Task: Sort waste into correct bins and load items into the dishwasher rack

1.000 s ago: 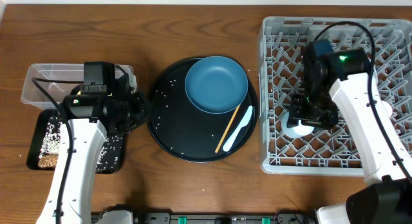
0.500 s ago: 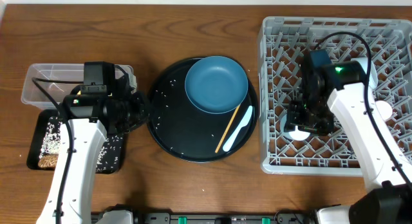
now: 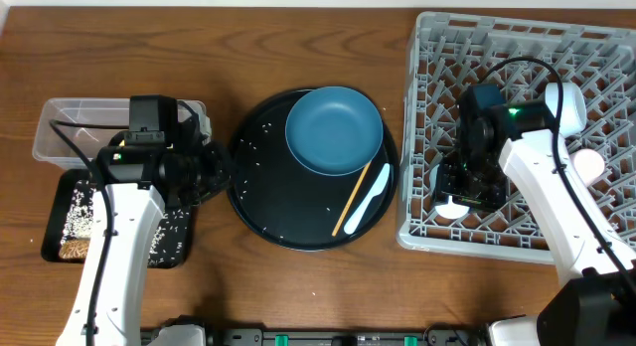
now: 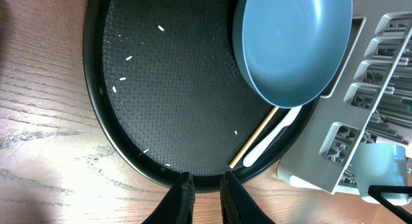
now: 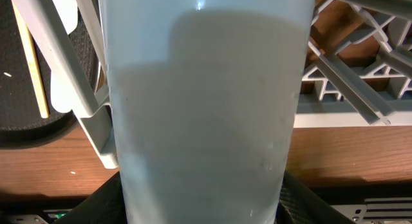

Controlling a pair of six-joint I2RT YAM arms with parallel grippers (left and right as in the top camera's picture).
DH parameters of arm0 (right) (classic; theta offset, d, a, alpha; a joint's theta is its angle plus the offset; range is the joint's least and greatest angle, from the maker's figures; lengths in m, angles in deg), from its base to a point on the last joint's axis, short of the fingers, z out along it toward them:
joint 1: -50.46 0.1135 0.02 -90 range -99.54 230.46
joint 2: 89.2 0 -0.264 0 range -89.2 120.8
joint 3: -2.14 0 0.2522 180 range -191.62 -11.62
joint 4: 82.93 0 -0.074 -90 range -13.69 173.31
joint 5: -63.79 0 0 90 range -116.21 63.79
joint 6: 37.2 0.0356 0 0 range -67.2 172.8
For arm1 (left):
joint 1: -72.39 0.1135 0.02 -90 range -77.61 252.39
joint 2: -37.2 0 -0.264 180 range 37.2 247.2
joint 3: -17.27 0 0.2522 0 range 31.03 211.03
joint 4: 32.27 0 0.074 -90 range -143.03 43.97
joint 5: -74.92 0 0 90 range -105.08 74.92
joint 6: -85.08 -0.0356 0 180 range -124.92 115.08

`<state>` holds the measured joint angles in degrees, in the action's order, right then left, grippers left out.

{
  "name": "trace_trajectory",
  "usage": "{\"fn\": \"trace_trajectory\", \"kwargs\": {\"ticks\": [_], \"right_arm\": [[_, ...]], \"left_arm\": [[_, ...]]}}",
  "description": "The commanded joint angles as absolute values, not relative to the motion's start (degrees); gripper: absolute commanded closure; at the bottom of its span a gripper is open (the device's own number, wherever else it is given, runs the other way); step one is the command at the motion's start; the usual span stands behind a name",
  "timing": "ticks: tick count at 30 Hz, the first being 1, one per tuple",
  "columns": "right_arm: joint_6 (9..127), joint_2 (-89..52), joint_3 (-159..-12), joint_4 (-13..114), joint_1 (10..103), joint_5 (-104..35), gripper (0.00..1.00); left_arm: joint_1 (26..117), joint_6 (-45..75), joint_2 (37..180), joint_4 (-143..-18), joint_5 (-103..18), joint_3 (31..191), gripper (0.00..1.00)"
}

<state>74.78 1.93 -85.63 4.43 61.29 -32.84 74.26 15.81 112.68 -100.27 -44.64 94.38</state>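
At 8 o'clock on the tabletop [image 3: 298, 48], nearest the robot, the shallow black tray [image 3: 50, 249] holds loose white rice grains [image 3: 78, 209] and a small brown food lump [image 3: 70, 251]. The clear tub [image 3: 60, 137] lies just beyond it, toward 12.

The left pincer [image 4: 205, 192] hovers over the 9 o'clock rim of the round black tray [image 3: 263, 202]. Its fingers are drawn close with a thin gap and hold nothing.

The thin wooden chopstick [image 3: 353, 199] and white plastic spoon [image 3: 374, 199] lie side by side at 4 o'clock in that tray. The dark blue plate [image 3: 334, 129] sits at 1 o'clock.

At 3 o'clock on the tabletop, the right pincer [image 3: 462, 197] is clamped on the light blue cup [image 5: 203, 108], low over the 8 o'clock part of the dishwasher rack [image 3: 596, 58].
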Motion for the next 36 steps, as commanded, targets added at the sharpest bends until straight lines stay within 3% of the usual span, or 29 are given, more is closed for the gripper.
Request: {"fn": "trace_trajectory", "kwargs": {"ticks": [1,12,36], "right_arm": [[73.7,3.0,-85.5,4.4,61.4,-32.9,0.91],[70.7,3.0,-91.3,0.0,61.2,-40.5,0.91],[71.7,3.0,-91.7,-3.7,58.4,-40.6,0.94]], "left_arm": [[74.4,15.0,112.8,-100.7,-43.9,94.8,0.83],[74.4,15.0,112.8,-100.7,-43.9,94.8,0.83],[74.4,15.0,112.8,-101.3,-43.9,94.8,0.83]]}}
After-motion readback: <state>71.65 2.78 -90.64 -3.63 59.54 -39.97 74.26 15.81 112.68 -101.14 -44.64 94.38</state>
